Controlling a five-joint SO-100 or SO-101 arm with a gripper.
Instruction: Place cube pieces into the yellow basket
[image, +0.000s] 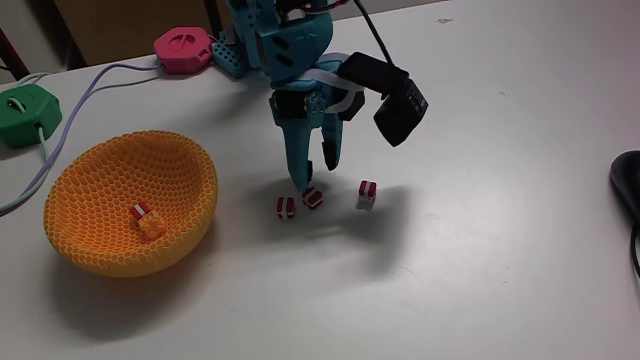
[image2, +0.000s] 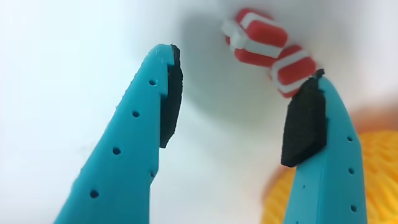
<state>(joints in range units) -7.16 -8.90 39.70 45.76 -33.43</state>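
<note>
Three red-and-white striped cubes lie on the white table (image: 480, 250): a left cube (image: 286, 207), a middle cube (image: 313, 198) just beside it, and a right cube (image: 367, 194) a little apart. The yellow basket (image: 190, 205) sits to their left in the fixed view, holding a yellow-orange cube (image: 152, 224) and another striped cube (image: 140, 210). The teal gripper (image: 313, 172) hangs over the middle cube, jaws apart, nothing between them

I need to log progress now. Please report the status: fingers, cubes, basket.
Gripper open, empty, fingers just above the middle cube. Three striped cubes on the table; two cubes in the yellow basket. Left cube in the way of a finger.
</note>
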